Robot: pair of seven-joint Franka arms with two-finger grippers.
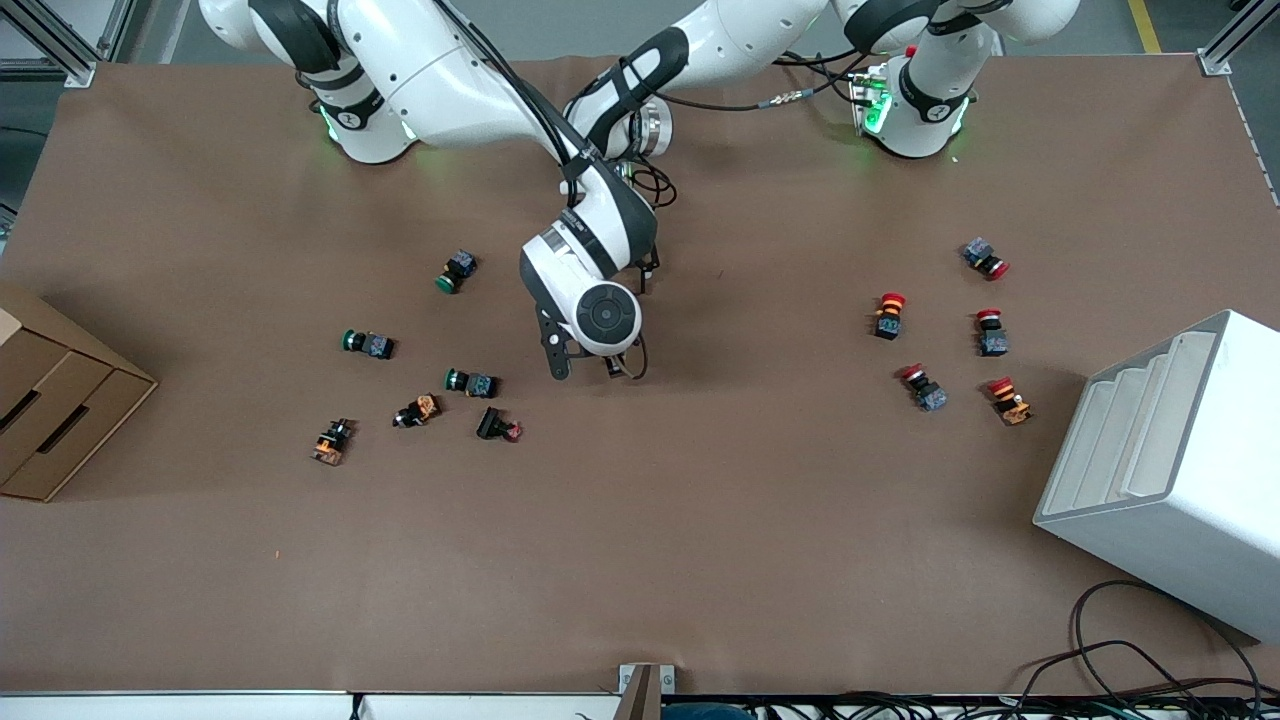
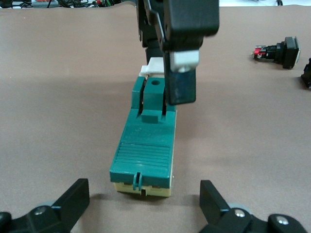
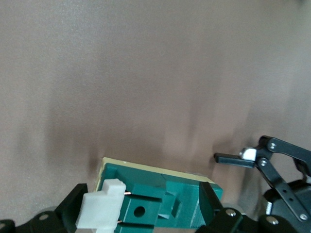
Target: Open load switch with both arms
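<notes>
Your load switch [image 2: 146,145] lies flat on the bench [image 1: 700,520], just toward 12 o'clock from the middle. The right gripper [image 2: 163,73] has its fingers open above the switch's raised end. The left gripper [image 2: 143,187] waits at the low end, fingers apart, not touching. A cardboard drawer box [image 1: 50,400] sits at 9 o'clock and a white slotted bin [image 1: 1160,450] at 4 o'clock.

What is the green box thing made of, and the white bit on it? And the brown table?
The load switch looks like hard molded plastic: matte dark green, with crisp ribs and a cream base. Its white tab seems plastic too, smooth and blocky. The table looks covered in brown matte paper or thin mat, flat and dull; which one is hard to tell.
</notes>
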